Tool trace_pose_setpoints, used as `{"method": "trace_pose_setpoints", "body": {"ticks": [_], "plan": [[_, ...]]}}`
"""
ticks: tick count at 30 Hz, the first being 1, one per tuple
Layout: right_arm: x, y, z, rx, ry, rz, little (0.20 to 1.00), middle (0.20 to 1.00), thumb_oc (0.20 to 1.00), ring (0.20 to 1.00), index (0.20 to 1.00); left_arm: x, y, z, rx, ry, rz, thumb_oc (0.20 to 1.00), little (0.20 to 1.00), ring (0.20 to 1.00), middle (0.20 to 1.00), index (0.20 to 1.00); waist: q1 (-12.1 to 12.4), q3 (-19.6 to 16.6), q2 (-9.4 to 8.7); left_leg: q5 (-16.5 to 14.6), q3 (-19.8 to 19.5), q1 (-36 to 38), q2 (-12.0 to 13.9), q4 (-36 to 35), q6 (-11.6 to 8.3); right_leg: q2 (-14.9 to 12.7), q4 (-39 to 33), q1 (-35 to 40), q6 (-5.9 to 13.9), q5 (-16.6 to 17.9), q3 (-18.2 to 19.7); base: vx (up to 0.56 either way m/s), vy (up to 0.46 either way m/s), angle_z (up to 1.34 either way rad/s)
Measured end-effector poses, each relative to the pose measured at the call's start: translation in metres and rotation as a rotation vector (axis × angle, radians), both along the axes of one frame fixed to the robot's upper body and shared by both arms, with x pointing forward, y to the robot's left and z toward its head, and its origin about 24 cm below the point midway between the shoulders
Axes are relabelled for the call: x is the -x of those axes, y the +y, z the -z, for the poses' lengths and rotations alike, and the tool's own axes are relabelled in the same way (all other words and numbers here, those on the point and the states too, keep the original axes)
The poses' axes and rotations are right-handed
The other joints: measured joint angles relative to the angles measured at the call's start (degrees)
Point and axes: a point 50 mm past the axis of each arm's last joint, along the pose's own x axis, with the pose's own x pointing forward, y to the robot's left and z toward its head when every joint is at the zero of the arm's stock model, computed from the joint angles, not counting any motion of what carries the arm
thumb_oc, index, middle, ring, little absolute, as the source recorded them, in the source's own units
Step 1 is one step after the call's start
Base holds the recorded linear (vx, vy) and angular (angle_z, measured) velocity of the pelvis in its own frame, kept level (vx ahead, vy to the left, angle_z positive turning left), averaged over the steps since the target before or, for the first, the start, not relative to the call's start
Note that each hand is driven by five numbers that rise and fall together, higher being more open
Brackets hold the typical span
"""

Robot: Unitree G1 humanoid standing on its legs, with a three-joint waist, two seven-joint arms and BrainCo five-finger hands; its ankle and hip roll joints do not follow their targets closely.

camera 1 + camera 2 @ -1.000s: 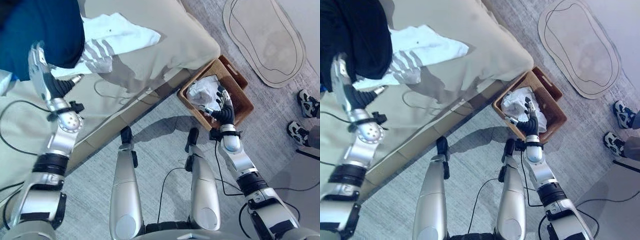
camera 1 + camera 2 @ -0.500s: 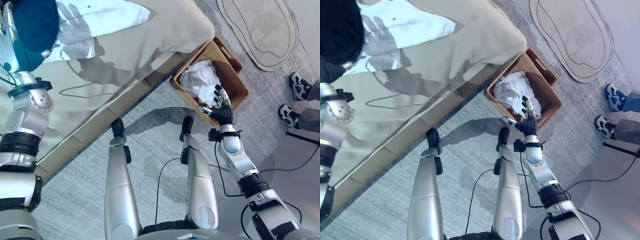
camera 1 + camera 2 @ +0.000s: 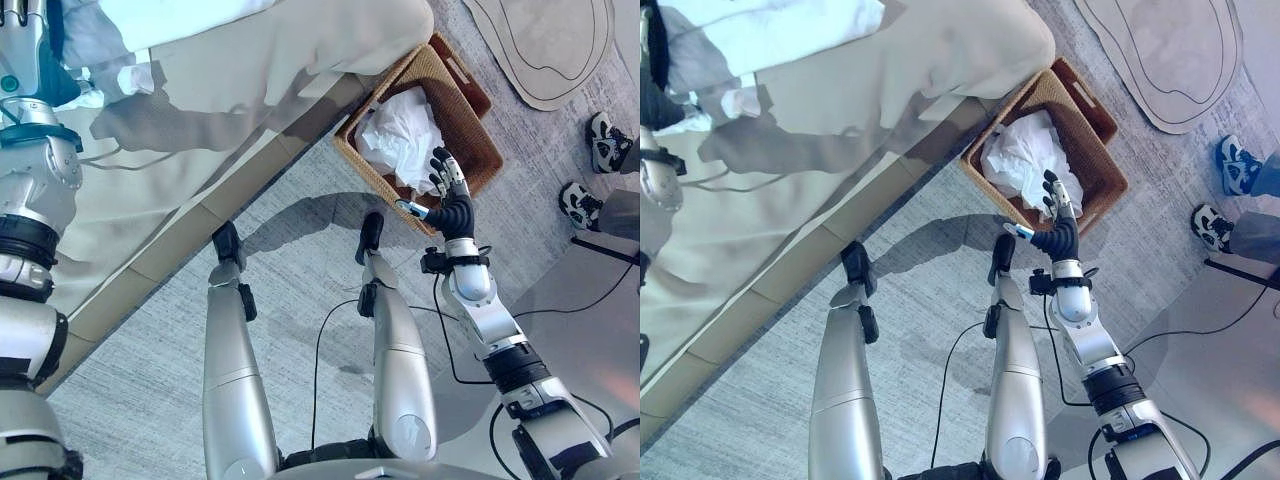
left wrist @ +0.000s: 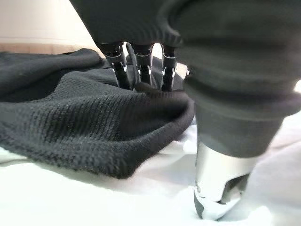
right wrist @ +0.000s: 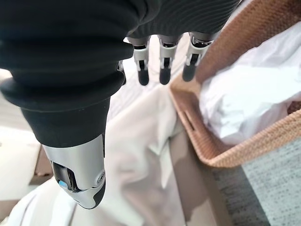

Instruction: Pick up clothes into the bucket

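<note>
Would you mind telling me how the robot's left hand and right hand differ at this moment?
The left hand is at the bed, its fingers spread against the black knit garment; the right hand hangs open above the wicker basket, holding nothing. The left hand rests on clothing lying on a white sheet; the right hand is in free air over the basket's near rim. Both wear a dark ribbed cover.

Beige bed [image 3: 250, 90] bearing white cloth [image 3: 770, 30], wicker basket [image 3: 470, 150] on grey carpet [image 3: 300, 270]
</note>
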Motion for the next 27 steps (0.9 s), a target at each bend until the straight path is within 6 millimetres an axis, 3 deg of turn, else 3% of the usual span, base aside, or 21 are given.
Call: {"method": "trace_pose_setpoints", "body": {"ticks": [2, 5, 6, 7, 18, 22, 27], "plan": [[-0.001, -0.005, -0.004, 0.014, -0.01, 0.001, 1.0, 1.0, 1.0, 1.0, 1.0, 0.0, -0.002, -0.016, -0.06, 0.017, -0.026, 1.0, 1.0, 1.0, 1.0, 1.0, 0.0, 0.0, -0.05, 0.0, -0.1, -1.0, 0.0, 0.6, 0.04, 0.2, -0.4, -0.5, 0.07, 0.2, -0.1, 0.03, 0.006, -0.02], [0.0, -0.007, -0.009, 0.002, -0.027, 0.001, 1.0, 1.0, 1.0, 1.0, 1.0, 0.0, 0.004, -0.022, -0.104, 0.091, -0.087, 1.0, 1.0, 1.0, 1.0, 1.0, -0.6, -0.1, -0.08, 0.0, 0.1, -1.1, 0.0, 0.8, 0.02, 0.1, -0.8, -0.5, 0.21, 0.4, 0.3, 0.0, 0.016, -0.03], [0.0, -0.008, -0.01, -0.002, -0.032, -0.004, 1.0, 1.0, 1.0, 1.0, 1.0, 0.0, 0.006, -0.025, -0.114, 0.115, -0.104, 0.369, 0.369, 0.369, 0.369, 0.369, -0.8, -0.1, -0.08, 0.0, 0.1, -1.2, 0.0, 0.8, 0.02, 0.2, -0.8, -0.6, 0.15, 0.3, 0.3, 0.0, 0.0, 0.0], [0.001, -0.008, -0.011, -0.005, -0.033, -0.008, 1.0, 1.0, 1.0, 1.0, 1.0, 0.001, 0.007, -0.026, -0.119, 0.128, -0.112, 0.2, 0.2, 0.2, 0.2, 0.2, -0.9, -0.1, -0.08, 0.0, 0.1, -1.2, 0.0, 0.8, 0.02, 0.2, -0.8, -0.6, 0.15, 0.3, 0.4, 0.0, 0.0, 0.0], [0.003, -0.009, -0.007, -0.019, -0.014, -0.047, 1.0, 1.0, 1.0, 1.0, 1.0, 0.004, 0.009, -0.046, -0.166, 0.142, -0.177, 0.2, 0.2, 0.2, 0.2, 0.2, -1.1, -0.1, -0.02, 0.0, 0.0, -1.4, 0.2, 1.0, 0.03, 0.4, -1.0, -0.9, 0.44, 0.9, 0.4, 0.0, 0.0, 0.0], [0.003, -0.008, -0.007, -0.018, -0.013, -0.049, 1.0, 1.0, 1.0, 1.0, 1.0, 0.003, 0.013, -0.037, -0.155, 0.191, -0.192, 0.2, 0.2, 0.2, 0.2, 0.2, -1.0, 0.0, 0.01, 0.0, 0.2, 0.0, 0.3, 0.9, 0.04, 0.4, -0.6, 0.0, 0.43, 0.9, 0.7, 0.0, -0.004, -0.01], [0.003, -0.008, -0.005, -0.015, -0.004, -0.053, 1.0, 1.0, 1.0, 1.0, 1.0, 0.001, 0.021, -0.012, -0.134, 0.295, -0.218, 0.2, 0.2, 0.2, 0.2, 0.2, -0.8, -0.1, 0.06, 0.2, 1.0, 4.0, 0.4, -1.5, 0.05, 0.5, -0.8, 2.5, 0.18, 0.7, 1.0, 0.0, -0.013, 0.0]]}}
